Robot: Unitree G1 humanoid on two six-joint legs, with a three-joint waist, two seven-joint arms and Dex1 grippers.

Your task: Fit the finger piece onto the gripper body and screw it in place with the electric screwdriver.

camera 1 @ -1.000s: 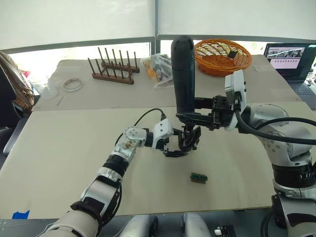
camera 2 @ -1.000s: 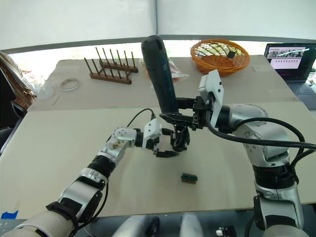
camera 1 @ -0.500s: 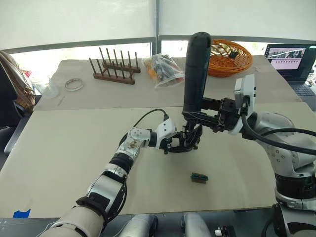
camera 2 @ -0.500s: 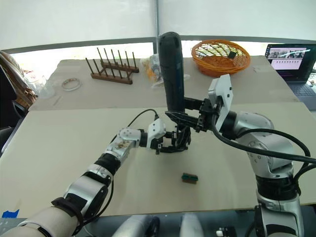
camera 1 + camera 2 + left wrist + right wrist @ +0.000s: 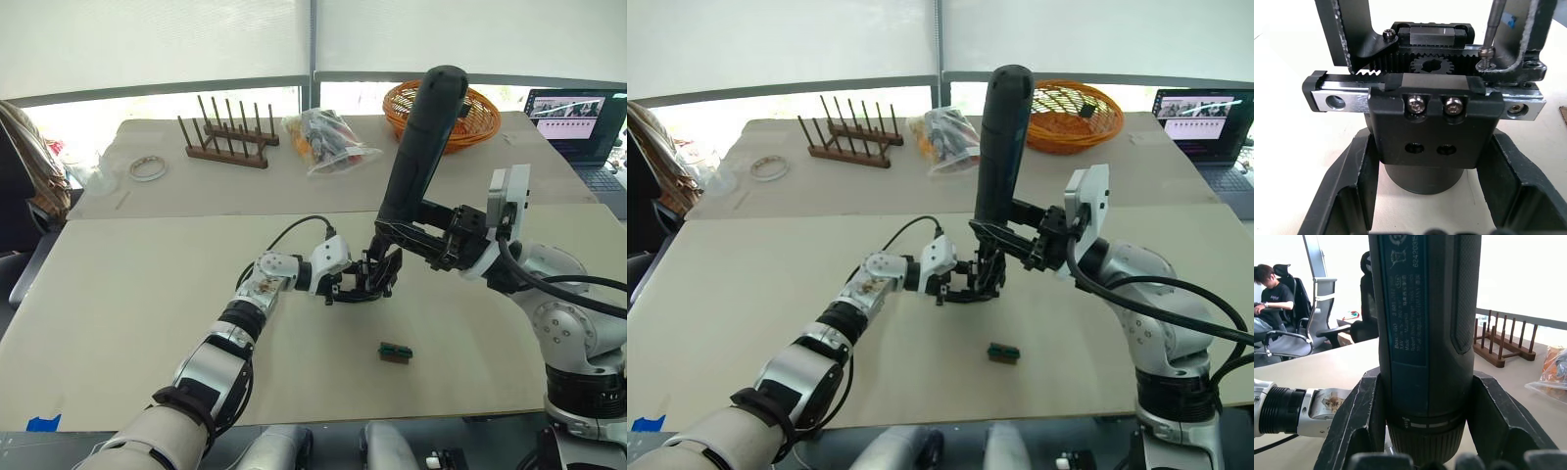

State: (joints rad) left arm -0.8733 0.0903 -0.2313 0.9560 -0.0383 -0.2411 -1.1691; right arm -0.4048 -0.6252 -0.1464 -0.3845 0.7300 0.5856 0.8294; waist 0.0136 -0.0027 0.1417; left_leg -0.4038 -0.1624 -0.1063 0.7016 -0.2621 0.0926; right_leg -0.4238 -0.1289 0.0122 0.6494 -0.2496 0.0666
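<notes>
Between the left jaws sits the gripper body (image 5: pixel 1425 122), clamped; right jaws pinch the electric screwdriver (image 5: pixel 1425 333).

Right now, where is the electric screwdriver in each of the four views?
Left eye view: the electric screwdriver leans right of centre, held by the right gripper.
Right eye view: stands near centre, nearly upright.
Left wrist view: its thin metal bit meets a screw on the gripper body.
Right wrist view: its barrel between two fingers.
Shared landmark: wooden rack.
</notes>
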